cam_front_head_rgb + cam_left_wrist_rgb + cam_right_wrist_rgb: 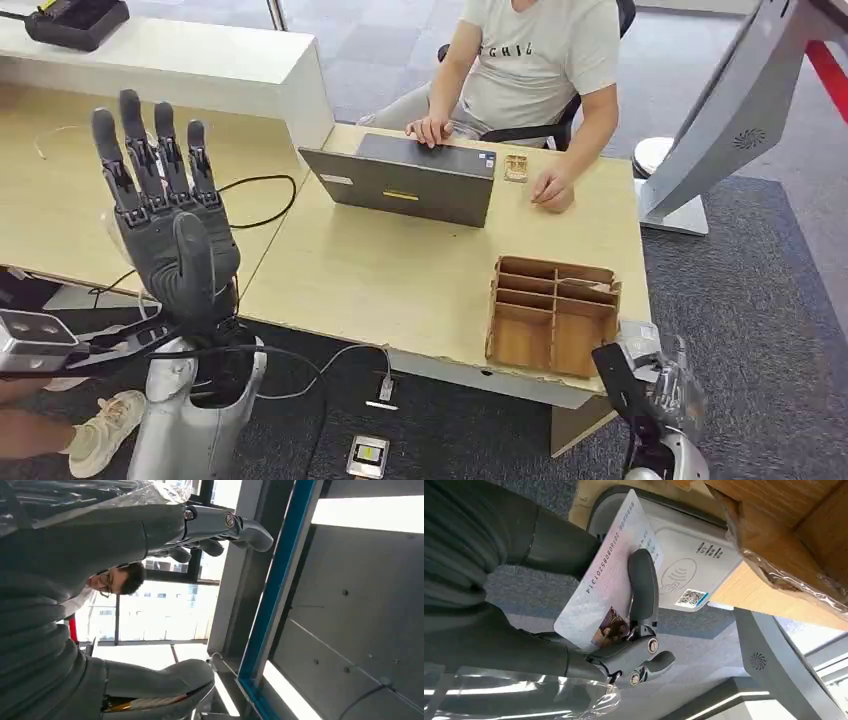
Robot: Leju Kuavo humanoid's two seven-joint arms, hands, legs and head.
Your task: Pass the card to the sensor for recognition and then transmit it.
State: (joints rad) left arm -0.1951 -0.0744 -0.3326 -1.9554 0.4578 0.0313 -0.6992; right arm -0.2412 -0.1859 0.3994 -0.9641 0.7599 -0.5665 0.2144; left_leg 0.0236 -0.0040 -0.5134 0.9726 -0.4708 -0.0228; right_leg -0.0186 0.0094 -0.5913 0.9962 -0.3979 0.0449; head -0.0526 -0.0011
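My right hand [639,630] pinches a pale ID card [609,580] between its thumb and its dark fingers. The card carries a small photo and a printed number, and it is tilted over the white-and-grey card sensor [689,555], which bears a contactless symbol and a QR sticker. I cannot tell whether the card touches the sensor. In the head view my right hand [655,385] is low at the desk's near right corner, beside the sensor [640,335]. My left hand [165,215] is raised over the left of the desk, fingers spread upward and holding nothing; the left wrist view shows its fingers [220,530] apart.
A wooden divided organizer [550,315] stands on the desk [380,280] by the sensor. A person sits behind an open laptop [410,180] at the far side. A grey kiosk stand [720,120] rises at the right. Cables and a small device [368,455] lie on the floor.
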